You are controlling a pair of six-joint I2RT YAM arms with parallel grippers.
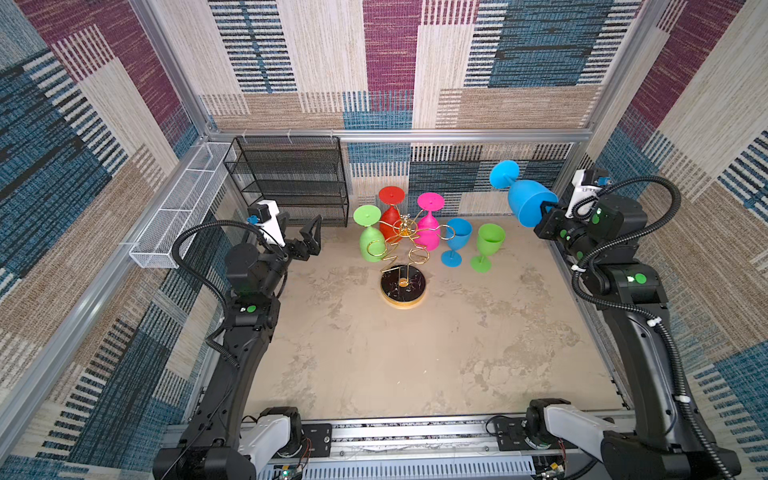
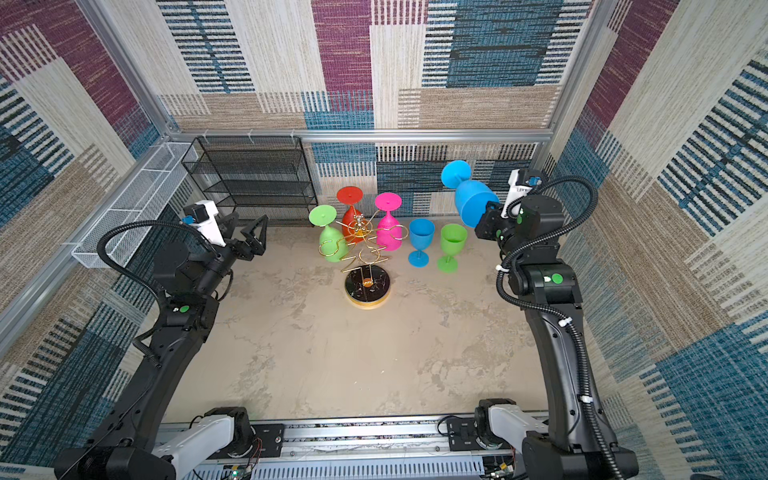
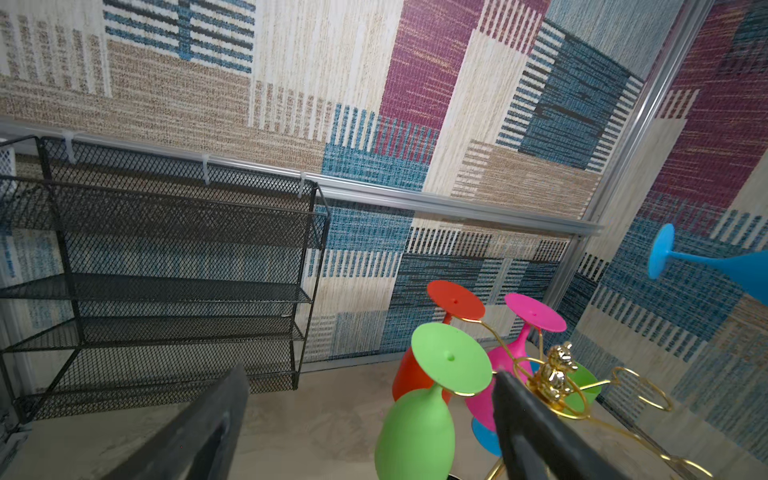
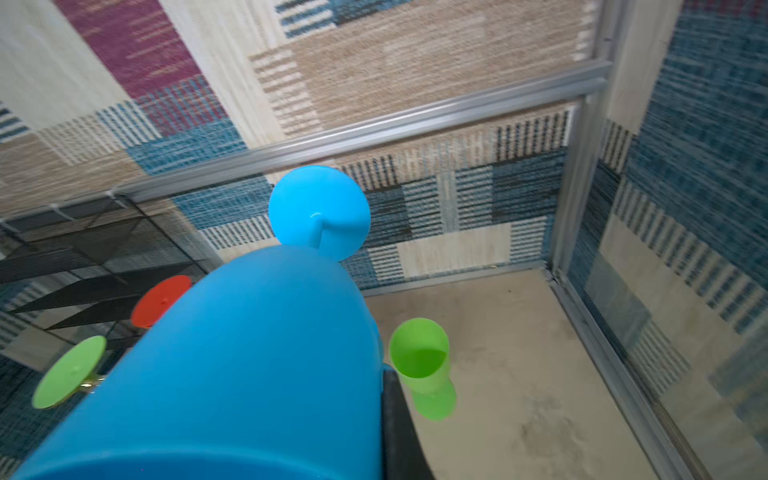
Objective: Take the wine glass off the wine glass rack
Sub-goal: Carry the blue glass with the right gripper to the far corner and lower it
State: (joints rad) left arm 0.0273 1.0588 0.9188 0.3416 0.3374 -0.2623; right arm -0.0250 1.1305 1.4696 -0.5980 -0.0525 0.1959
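The gold wire wine glass rack stands on its round black base at the back middle. A green, a red and a pink wine glass hang upside down from its arms. My right gripper is shut on the rim of a blue wine glass, held high at the right, clear of the rack, foot pointing up and left. This glass fills the right wrist view, one finger against its wall. My left gripper is open and empty, left of the rack.
A blue glass and a green glass stand upright on the table right of the rack. A black mesh shelf unit is at the back left, and a long white mesh basket runs along the left wall.
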